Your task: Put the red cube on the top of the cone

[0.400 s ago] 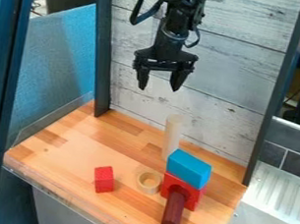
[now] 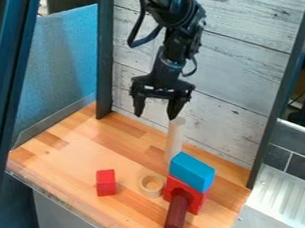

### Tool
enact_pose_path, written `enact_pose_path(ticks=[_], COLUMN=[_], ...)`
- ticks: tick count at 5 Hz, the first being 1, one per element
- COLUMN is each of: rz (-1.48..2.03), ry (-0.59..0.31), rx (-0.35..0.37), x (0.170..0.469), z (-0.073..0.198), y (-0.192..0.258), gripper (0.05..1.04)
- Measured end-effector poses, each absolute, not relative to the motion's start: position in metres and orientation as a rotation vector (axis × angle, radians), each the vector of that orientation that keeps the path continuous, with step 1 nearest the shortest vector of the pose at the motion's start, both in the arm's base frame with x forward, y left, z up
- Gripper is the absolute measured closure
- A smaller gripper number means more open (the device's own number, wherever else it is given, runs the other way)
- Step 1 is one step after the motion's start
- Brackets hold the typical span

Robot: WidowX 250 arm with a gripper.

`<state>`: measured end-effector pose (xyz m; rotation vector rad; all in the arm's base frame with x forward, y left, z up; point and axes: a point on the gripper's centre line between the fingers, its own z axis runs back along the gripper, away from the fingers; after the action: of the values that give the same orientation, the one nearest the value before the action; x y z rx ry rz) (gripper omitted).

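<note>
The black gripper [image 2: 155, 112] hangs in the upper middle with its two fingers apart and nothing between them. It is above the table and well above the red cube. That red cube [image 2: 106, 183] sits on the left part of the wooden table [image 2: 71, 154], touching nothing else. No cone shape can be made out; a pale upright cylinder [image 2: 174, 138] stands at the back, near the gripper's right finger in the view.
A pale wooden ring [image 2: 152, 185] lies right of the cube. Beside it a blue block [image 2: 191, 171] rests on a red arch block [image 2: 197, 202], with a dark red cylinder [image 2: 175, 217] in front. Dark posts and a plank wall [image 2: 231, 83] bound the table.
The arm and its gripper have come lower in the view, with a slight shift to the left. The fingers stay apart, and the blocks have not moved.
</note>
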<state>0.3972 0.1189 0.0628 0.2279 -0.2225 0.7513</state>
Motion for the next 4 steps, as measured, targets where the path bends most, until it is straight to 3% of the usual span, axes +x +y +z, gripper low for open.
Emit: enact_pose_path(ticks=[2,4], rz=[0.737,0.718], ry=[-0.212,-0.188], rx=[0.152,0.049], x=[0.368,0.335], z=[0.081,0.062], y=[0.13,0.139], gripper=[0.084,0.084])
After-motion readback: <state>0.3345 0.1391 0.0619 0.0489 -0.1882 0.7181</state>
